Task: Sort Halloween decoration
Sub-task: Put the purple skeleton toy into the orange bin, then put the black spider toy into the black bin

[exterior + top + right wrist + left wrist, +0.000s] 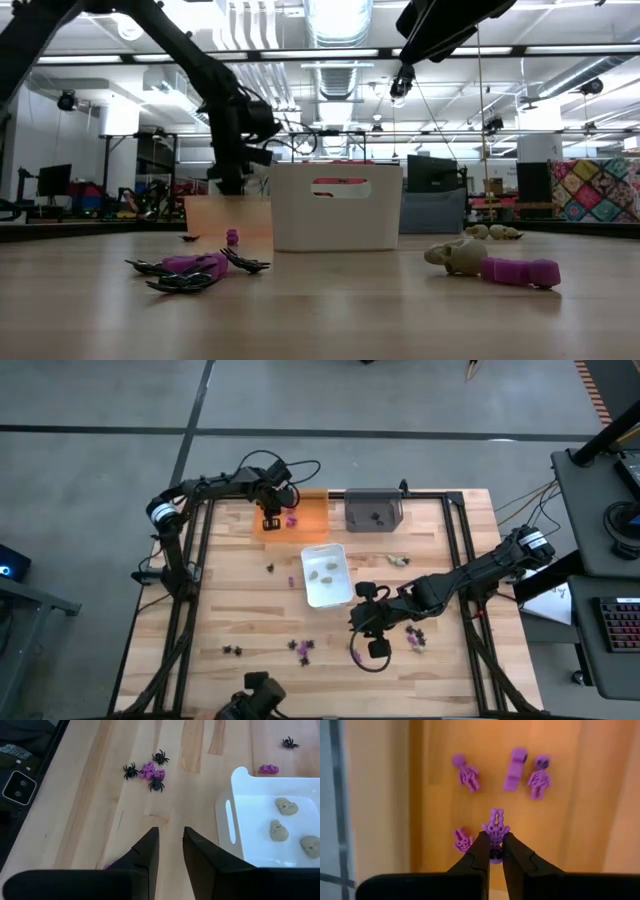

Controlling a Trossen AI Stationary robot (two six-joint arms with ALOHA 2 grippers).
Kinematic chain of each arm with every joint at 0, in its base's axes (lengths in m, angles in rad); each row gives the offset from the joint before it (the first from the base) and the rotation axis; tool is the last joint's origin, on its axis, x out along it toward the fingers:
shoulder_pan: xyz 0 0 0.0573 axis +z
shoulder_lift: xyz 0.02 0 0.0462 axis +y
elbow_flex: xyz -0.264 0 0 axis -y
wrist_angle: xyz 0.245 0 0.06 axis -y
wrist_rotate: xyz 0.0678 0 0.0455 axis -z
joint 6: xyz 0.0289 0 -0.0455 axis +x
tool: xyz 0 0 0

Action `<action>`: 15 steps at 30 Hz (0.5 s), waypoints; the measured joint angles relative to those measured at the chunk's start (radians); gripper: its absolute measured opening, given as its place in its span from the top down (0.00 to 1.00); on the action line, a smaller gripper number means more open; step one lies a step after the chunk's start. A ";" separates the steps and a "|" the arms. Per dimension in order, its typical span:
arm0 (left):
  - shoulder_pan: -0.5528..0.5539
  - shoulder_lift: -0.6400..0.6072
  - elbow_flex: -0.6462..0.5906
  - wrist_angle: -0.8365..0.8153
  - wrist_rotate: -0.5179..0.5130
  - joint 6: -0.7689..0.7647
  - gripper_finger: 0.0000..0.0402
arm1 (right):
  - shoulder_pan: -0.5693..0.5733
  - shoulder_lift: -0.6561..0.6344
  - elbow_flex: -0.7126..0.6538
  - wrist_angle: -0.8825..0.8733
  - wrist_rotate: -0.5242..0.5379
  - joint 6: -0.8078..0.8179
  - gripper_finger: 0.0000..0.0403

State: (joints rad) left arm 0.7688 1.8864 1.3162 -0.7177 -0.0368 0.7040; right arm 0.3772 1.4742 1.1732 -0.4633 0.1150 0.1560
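The Halloween decoration is many tiny pieces. Purple skeleton pieces [466,772] lie in the orange tray [310,520] at the far left. Beige skulls [280,827] lie in the white tray [345,595] mid-table. Black spiders [131,770] and purple pieces [150,771] lie scattered on the wood near the front. My left gripper [495,836] hangs over the orange tray, pointing steeply down, shut on one purple piece [495,822]. My right gripper [171,837] hovers mostly shut over bare wood near the front, with nothing between its fingers. My left gripper pinches a small purple skeleton piece by one end [495,840] between its two fingertips, coming from above and pointing steeply down. The rest of the piece sticks out past the tips over the orange tray's floor. Whether it touches the floor, I cannot tell.
A grey tray [373,510] stands at the far edge, right of the orange one, with dark pieces inside. Beige pieces [398,560] lie right of the white tray. Black frame rails [455,530] run along the table's sides. A purple bit [107,865] lies beside my right gripper.
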 joint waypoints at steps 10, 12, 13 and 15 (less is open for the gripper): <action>0.000 0.031 0.021 0.000 -0.003 -0.013 0.81 | -0.003 0.000 0.000 0.000 0.000 0.001 0.82; 0.001 0.030 0.021 -0.004 -0.004 -0.017 0.77 | -0.003 0.000 0.000 0.000 0.000 0.000 0.81; 0.001 0.030 0.022 -0.008 -0.005 -0.022 0.76 | -0.005 0.000 0.000 0.000 0.000 0.001 0.81; -0.001 0.030 0.031 -0.023 -0.005 -0.034 0.73 | -0.005 0.000 0.000 0.001 0.000 0.001 0.80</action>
State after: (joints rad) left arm 0.7675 1.9160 1.3472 -0.7409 -0.0414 0.6702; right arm 0.3725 1.4742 1.1732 -0.4621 0.1150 0.1566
